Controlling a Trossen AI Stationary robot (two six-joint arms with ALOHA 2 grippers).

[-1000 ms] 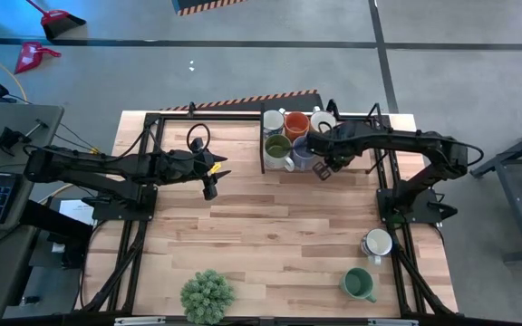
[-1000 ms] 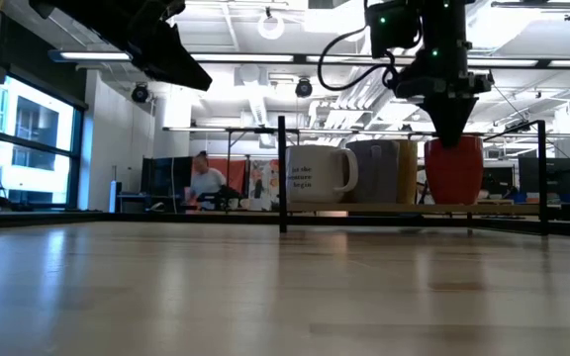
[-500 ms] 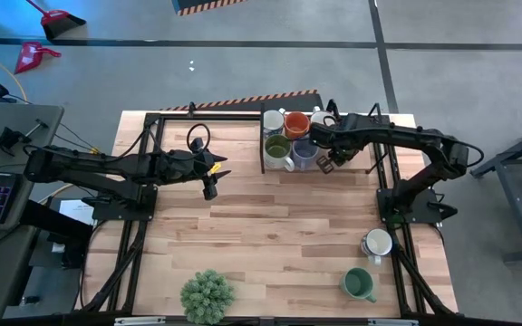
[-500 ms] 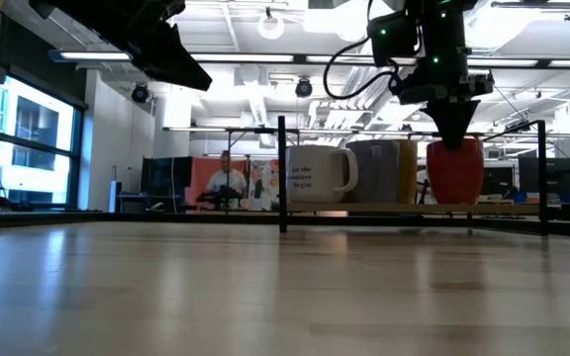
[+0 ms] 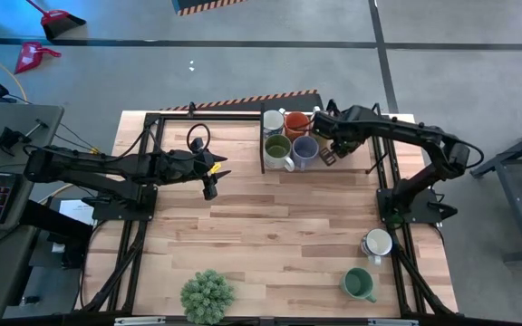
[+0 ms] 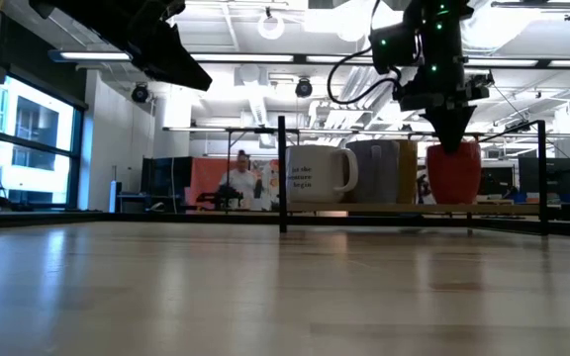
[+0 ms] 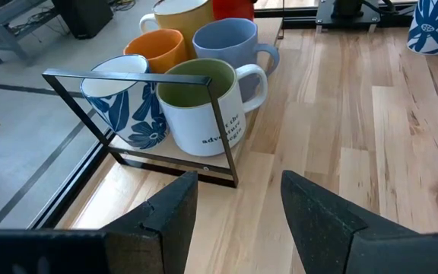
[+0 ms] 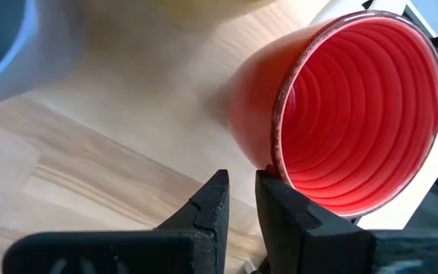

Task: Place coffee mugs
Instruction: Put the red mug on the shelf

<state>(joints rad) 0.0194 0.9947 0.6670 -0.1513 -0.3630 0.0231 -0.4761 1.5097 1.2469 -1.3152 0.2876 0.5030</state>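
Several coffee mugs stand in a black wire-framed tray [image 5: 263, 154] at the table's far side: white [image 5: 273, 120], orange [image 5: 296, 122], cream [image 5: 323, 118], olive-lined [image 5: 277, 148] and blue-grey [image 5: 304, 149]. At the tray's right end is a red mug [image 6: 453, 173], hidden by the arm in the high view, with my right gripper [image 5: 327, 156] touching the outside of its rim. A white mug [image 5: 377, 243] and a green mug [image 5: 359, 284] stand on the table near the right front. My left gripper [image 5: 211, 181] hangs open left of the tray, holding nothing. My right gripper is nearly closed and holds nothing, both fingers outside the red mug, one against its rim [image 8: 271, 164]. The fingers point steeply down from above. The mug stays upright below them; whether its base touches the tray, I cannot tell.
A bushy potted plant [image 5: 207, 295] stands at the near edge. Black frame rails [image 5: 143, 226] run along both sides of the table. Bare wood lies across the table's middle [image 5: 270, 226].
My right gripper has pushed the red mug a short way toward the table's far edge, beside the blue-grey mug, without gripping it. The mug has stayed upright.
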